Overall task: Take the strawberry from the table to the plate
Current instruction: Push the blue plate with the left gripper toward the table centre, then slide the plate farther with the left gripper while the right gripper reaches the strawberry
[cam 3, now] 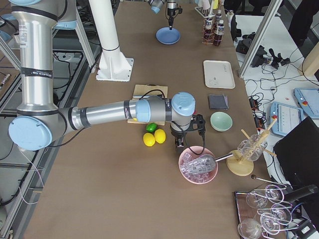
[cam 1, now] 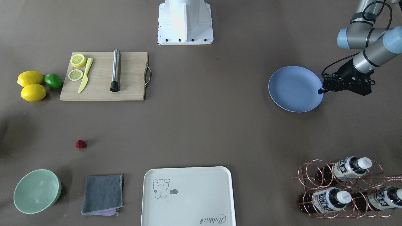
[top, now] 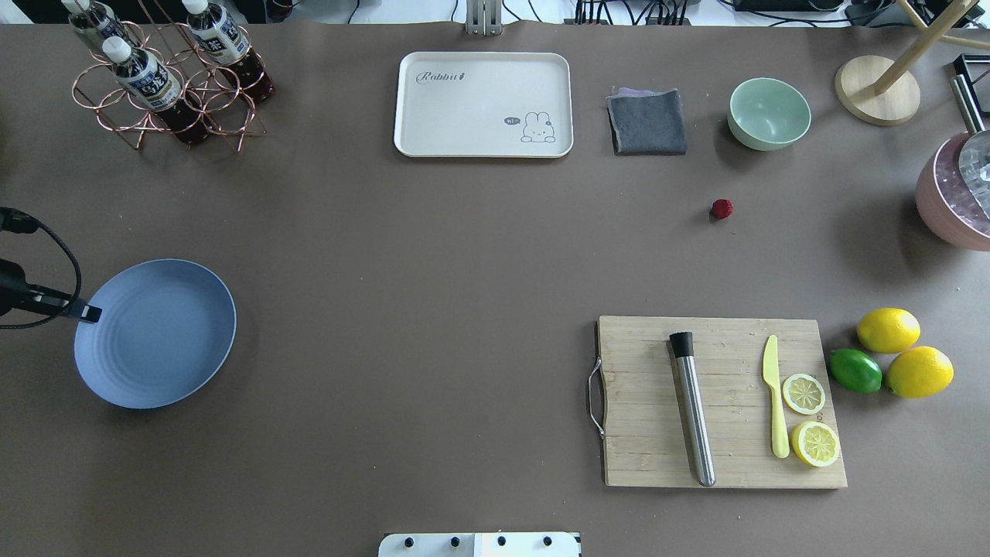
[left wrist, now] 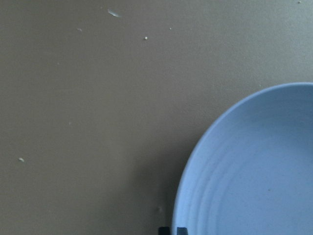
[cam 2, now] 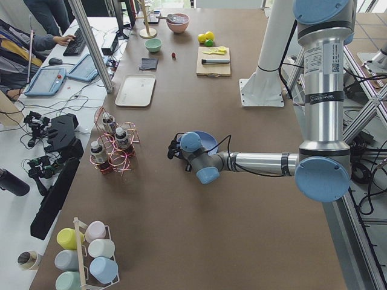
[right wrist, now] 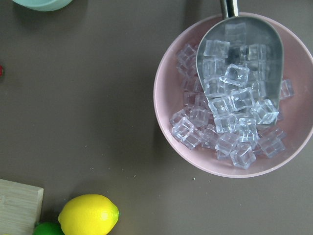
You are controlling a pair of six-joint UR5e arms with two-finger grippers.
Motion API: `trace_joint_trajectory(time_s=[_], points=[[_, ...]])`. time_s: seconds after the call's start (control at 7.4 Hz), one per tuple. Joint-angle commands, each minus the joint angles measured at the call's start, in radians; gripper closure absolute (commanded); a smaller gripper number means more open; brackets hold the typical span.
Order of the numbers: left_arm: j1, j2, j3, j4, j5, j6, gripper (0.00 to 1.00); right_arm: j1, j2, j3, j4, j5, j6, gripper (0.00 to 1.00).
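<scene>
The small dark-red strawberry (cam 1: 80,144) (top: 722,208) lies on the grey-brown table (top: 433,255), between the mint bowl and the cutting board. Only a red sliver of the strawberry (right wrist: 1,71) shows at the right wrist view's left edge. The empty blue plate (cam 1: 295,88) (top: 155,333) (left wrist: 254,166) sits far across the table. My left gripper (cam 1: 321,91) (top: 91,314) (left wrist: 172,230) is at the plate's rim, nearly shut and gripping it. My right gripper (cam 3: 178,147) hangs near the pink ice bowl. I cannot tell whether it is open.
A wooden cutting board (top: 642,402) carries a muddler (top: 692,410), a yellow knife and lemon halves. Lemons (top: 888,330) and a lime sit beside it. A mint bowl (top: 769,113), grey cloth (top: 646,122), cream tray (top: 483,104), bottle rack (top: 166,85) and pink ice bowl (right wrist: 161,98) line the far side.
</scene>
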Motion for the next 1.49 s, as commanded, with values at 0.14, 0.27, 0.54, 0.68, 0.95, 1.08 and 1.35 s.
trace_joint_trajectory(time_s=[0.14, 0.27, 0.54, 0.68, 0.95, 1.08, 1.35], points=[[0.128, -0.111, -0.062, 0.014, 0.087, -0.304, 1.0, -0.161, 0.098, -0.023, 0.05, -0.002, 0.194, 0.0], [0.154, -0.178, -0.085, 0.072, 0.11, -0.37, 1.0, -0.218, 0.132, -0.034, 0.097, -0.009, 0.301, 0.0], [0.255, -0.318, -0.155, 0.254, 0.217, -0.473, 1.0, -0.322, 0.19, -0.103, 0.242, -0.032, 0.468, 0.0], [0.3, -0.377, -0.171, 0.317, 0.265, -0.516, 1.0, -0.376, 0.241, -0.165, 0.324, -0.073, 0.563, 0.0], [0.422, -0.428, -0.166, 0.335, 0.378, -0.567, 1.0, -0.462, 0.315, -0.274, 0.447, -0.142, 0.676, 0.0], [0.455, -0.445, -0.16, 0.335, 0.414, -0.59, 1.0, -0.507, 0.373, -0.304, 0.456, -0.179, 0.755, 0.0], [0.474, -0.456, -0.156, 0.335, 0.425, -0.604, 1.0, -0.558, 0.413, -0.33, 0.456, -0.23, 0.8, 0.02]])
